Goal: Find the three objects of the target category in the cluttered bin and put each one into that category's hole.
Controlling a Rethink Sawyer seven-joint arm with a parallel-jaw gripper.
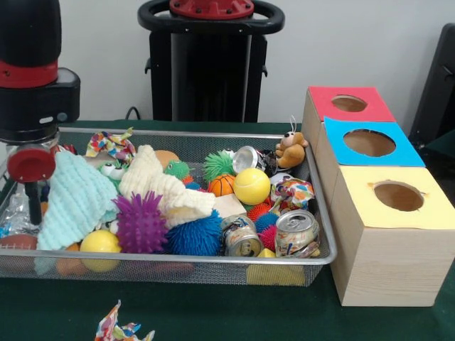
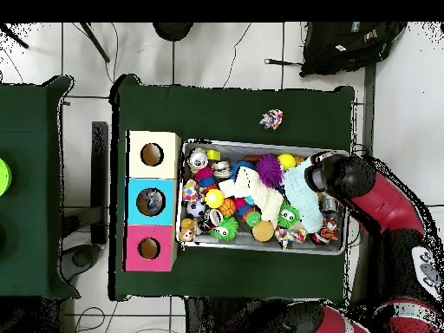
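- Hanging over the left end of the wire bin [image 1: 323,234] in the front view, our gripper [image 1: 32,202] shows only a black stem below a red disc, so we cannot tell whether it is wide, narrow or holding anything.
- Just beside it we see a pale mint cloth [image 1: 75,202] draped over the heap, and a cream cloth [image 1: 153,181] next to that.
- Crushed cans look like a likely category: one can [image 1: 296,232] at the right front, a second can [image 1: 240,236] just left of it, a third can [image 1: 247,158] further back. That is our guess; the target is not stated.
- Right of the bin, the wooden box carries a red hole [image 1: 348,104], a blue hole [image 1: 369,143] and a yellow hole [image 1: 398,196].
- Overhead now: the gripper [image 2: 316,176] sits above the bin's end farthest from the three-hole box [image 2: 153,201], well apart from it.
- We see the mint cloth [image 2: 303,192] beside the arm's end and the bin [image 2: 260,248] packed tight with spiky balls and toys.
- To do this well, we reckon the cloths should be cleared first, since they may hide targets.
- Cans are slick and dented; we would grasp across the body, lift straight, then carry over the rim before dropping into a hole.
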